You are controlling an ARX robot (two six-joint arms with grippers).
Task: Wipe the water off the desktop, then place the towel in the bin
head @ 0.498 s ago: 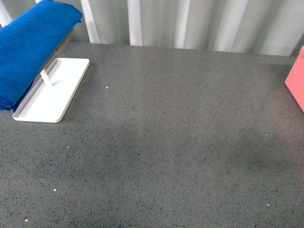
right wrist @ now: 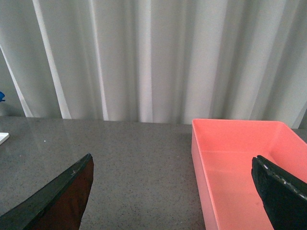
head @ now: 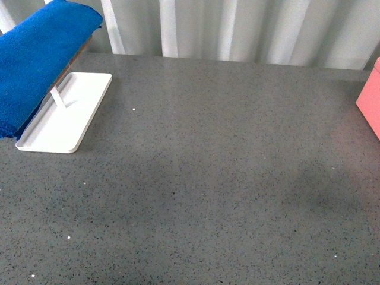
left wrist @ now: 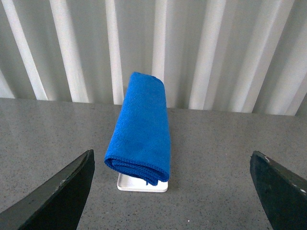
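Folded towel (left wrist: 141,129) hangs above white tray (head: 71,122)

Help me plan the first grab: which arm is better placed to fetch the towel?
Left. The left wrist view looks straight at the towel, draped over its white stand, framed between the open left fingers. The right fingers face the pink bin instead.
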